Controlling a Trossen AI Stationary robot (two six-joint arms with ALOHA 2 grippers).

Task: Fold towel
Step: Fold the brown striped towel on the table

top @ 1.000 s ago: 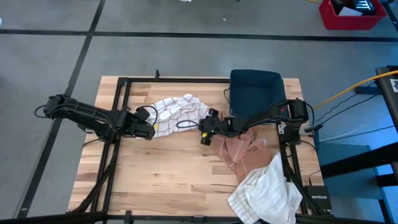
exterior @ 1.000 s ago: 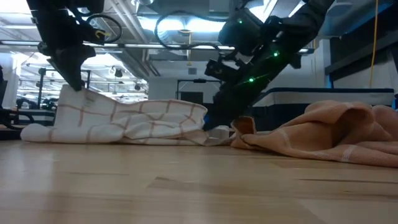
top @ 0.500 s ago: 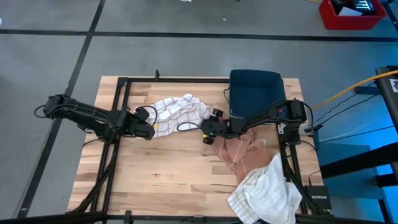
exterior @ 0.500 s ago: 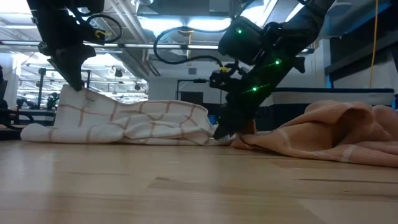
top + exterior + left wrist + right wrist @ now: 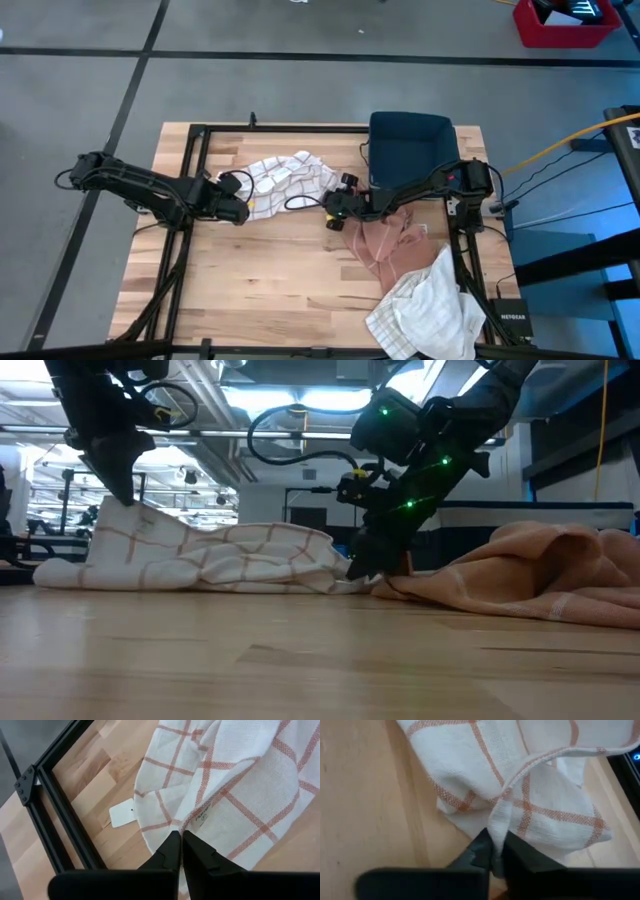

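Note:
The white towel with orange checks (image 5: 288, 178) lies bunched on the wooden table, left of centre toward the far side. My left gripper (image 5: 244, 209) is shut on its left end, which peaks up off the table (image 5: 112, 512). At its right end my right gripper (image 5: 331, 208) is shut on the cloth, down at the tabletop (image 5: 362, 567). The rest of the towel (image 5: 230, 555) rests slack on the table between them. My left gripper pinches the towel's hemmed edge (image 5: 186, 826) between its two fingers, close to a small sewn label. The fingers slant down from the table's left side. That end is lifted a little; the cloth behind it lies on the table. My right gripper pinches a folded ridge of the towel's right end (image 5: 500, 822) between its two fingers, several layers by the look. The fingers slant down from the table's right side. The held part sits at the tabletop and the cloth is slack.
A peach cloth (image 5: 385, 245) lies heaped right beside my right gripper, and another white checked cloth (image 5: 428, 305) hangs over the near right corner. A dark blue bin (image 5: 412, 145) stands at the far right. A black frame (image 5: 190, 150) runs along the table's edges.
My right gripper has come down onto the towel's right end and shut on it. The towel has kept its place.

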